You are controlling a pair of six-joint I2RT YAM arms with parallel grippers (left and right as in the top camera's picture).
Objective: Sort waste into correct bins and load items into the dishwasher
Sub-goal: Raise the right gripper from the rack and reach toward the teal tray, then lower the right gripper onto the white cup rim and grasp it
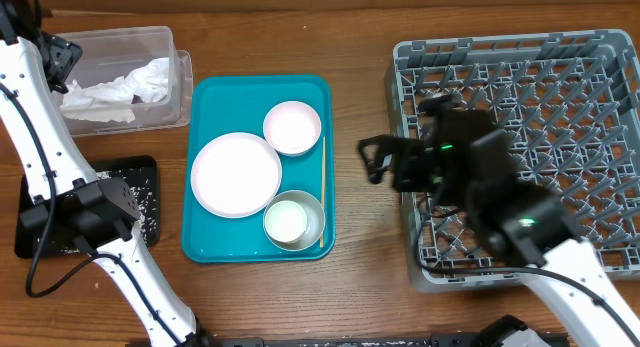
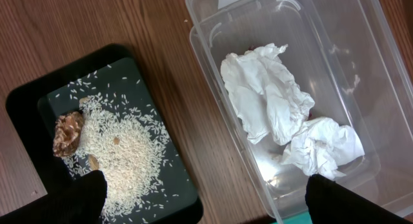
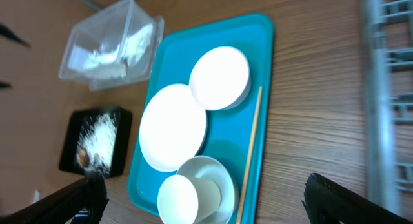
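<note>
table (image 1: 300,37): brown wood grain, seen in all three views | tray (image 1: 225,102): teal, rectangular, rounded corners, raised rim; laid flat on the table, left of its middle; long sides are run toward the near edge; kept apart from every edge

Brown wood-grain table (image 1: 360,27)

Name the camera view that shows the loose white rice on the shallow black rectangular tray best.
Left wrist: the loose white rice lies on the shallow black rectangular tray close up, single grains and brown bits distinct. Overhead shows only pale specks; right wrist, a small blurred patch.
</note>
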